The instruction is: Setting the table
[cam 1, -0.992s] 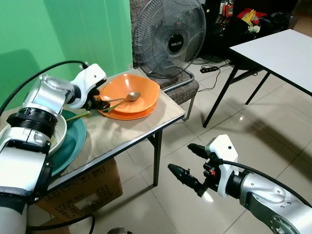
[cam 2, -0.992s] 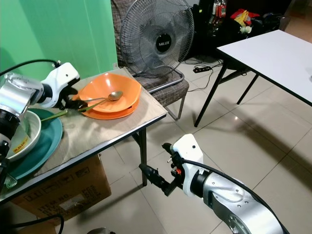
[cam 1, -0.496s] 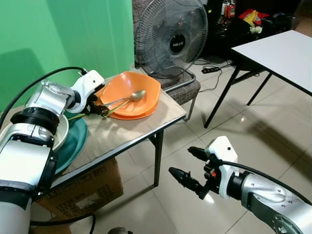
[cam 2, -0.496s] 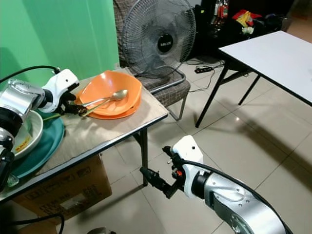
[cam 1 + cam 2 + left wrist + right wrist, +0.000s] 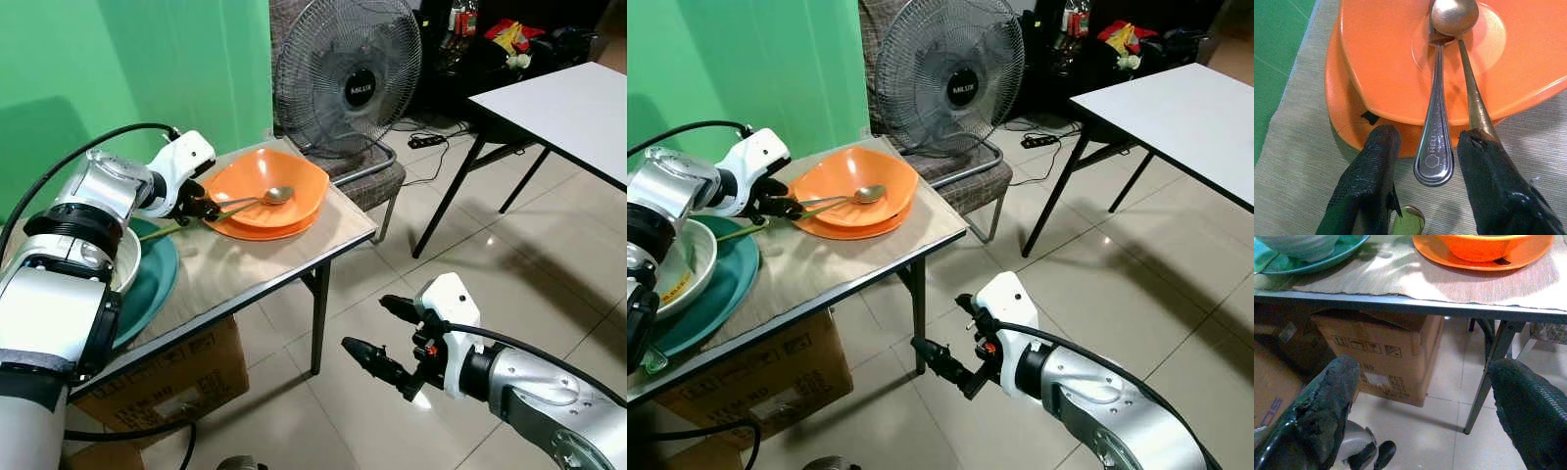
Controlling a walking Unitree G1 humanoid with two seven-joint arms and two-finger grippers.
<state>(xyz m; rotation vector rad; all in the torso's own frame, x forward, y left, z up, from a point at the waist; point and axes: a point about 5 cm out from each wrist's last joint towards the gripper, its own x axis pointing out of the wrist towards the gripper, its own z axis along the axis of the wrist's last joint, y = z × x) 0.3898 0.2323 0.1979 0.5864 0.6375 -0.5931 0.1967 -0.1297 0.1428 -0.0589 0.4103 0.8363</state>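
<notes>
Head views: Small table point(image 5: 294, 269) covered with a beige mat point(image 5: 235, 264), set against a green wall. Orange bowl point(image 5: 263, 186) stacked on an orange plate point(image 5: 257, 231) at the far end, by the fan point(image 5: 348, 73) on a chair. Spoon point(image 5: 263, 197) lying in the bowl, its handle reaching out over the rim toward the left hand point(image 5: 203, 208). Left hand held at the bowl's near rim, fingers parted around the handle ends. Teal plate point(image 5: 152, 284) with a white bowl point(image 5: 125, 262) at the table's near end; thin green stick point(image 5: 740, 232) lying from the teal plate toward the left hand. Right hand point(image 5: 380, 338) hung low over the tiled floor in front of the table, fingers spread apart, gripping nothing. White table point(image 5: 563, 108) well apart on the right. Cardboard box point(image 5: 167, 387) under the small table.

Left wrist view: Two black fingers point(image 5: 1371, 166) open, one each side of the spoon handle point(image 5: 1436, 142); not pressed against it. Second, slimmer utensil handle point(image 5: 1473, 98) lying beside the first, running up to the other finger; contact unclear. Both bowl ends met at the centre of the orange bowl point(image 5: 1400, 63). Pale green tip point(image 5: 1408, 220) visible between the fingers, low down.

Right wrist view: Fingers point(image 5: 1327, 401) wide open, framing the cardboard box point(image 5: 1386, 357) below the table edge point(image 5: 1400, 301); orange plate point(image 5: 1449, 259) and teal plate point(image 5: 1312, 259) seen on the mat above.
</notes>
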